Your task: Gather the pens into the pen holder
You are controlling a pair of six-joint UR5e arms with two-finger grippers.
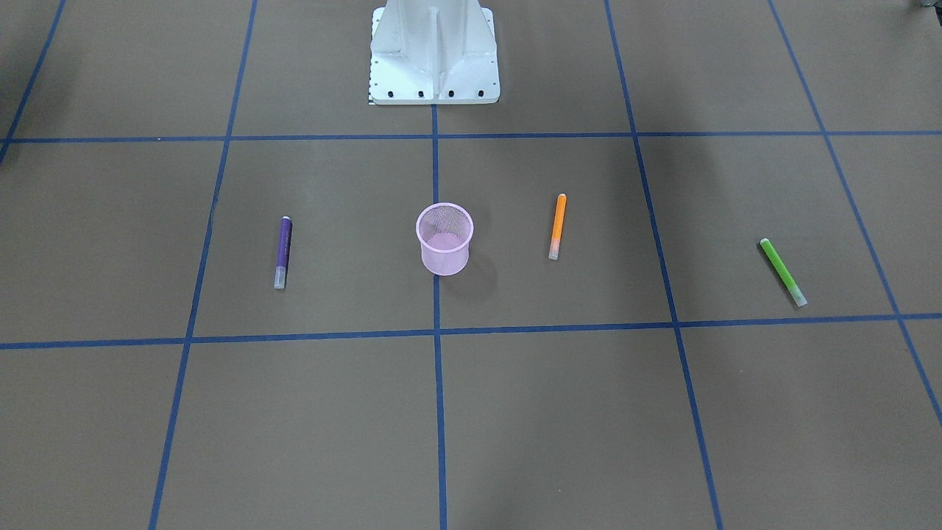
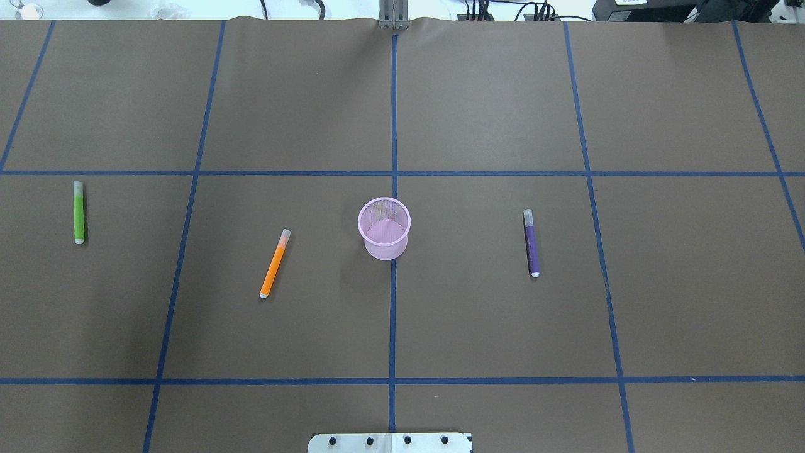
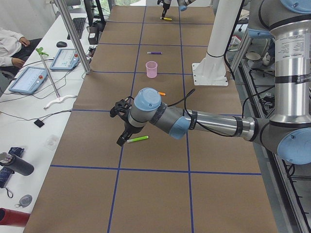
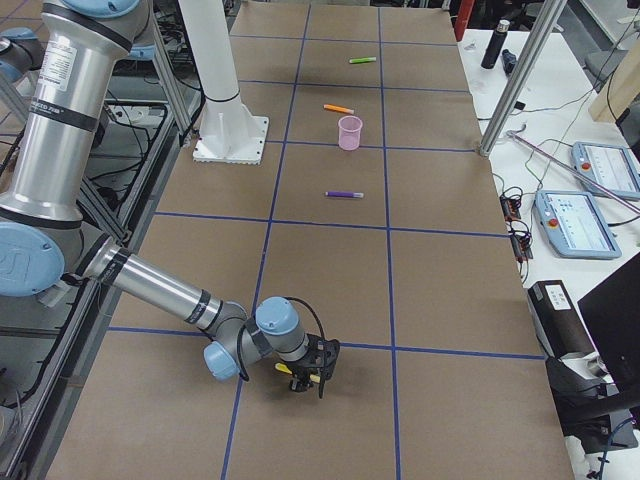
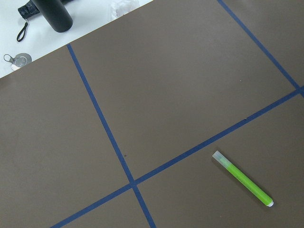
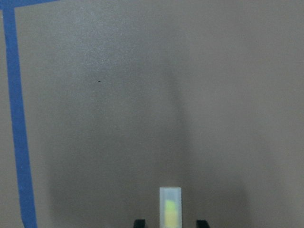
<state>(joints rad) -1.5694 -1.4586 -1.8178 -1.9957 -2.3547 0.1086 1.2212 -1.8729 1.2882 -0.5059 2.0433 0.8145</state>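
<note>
The pink mesh pen holder stands upright at the table's middle, with nothing showing inside it. Three pens lie flat around it: purple, orange and green. In the exterior left view my left gripper hovers high above the table; I cannot tell whether it is open or shut. The left wrist view shows the green pen but no fingers. My right gripper is open, low over the table, its fingertips straddling the yellow pen with gaps on both sides.
The white robot base stands behind the holder. Blue tape lines grid the brown table cover. A black bottle and a key ring lie past the table's left end. Tablets and a person's sleeve are along the operators' side.
</note>
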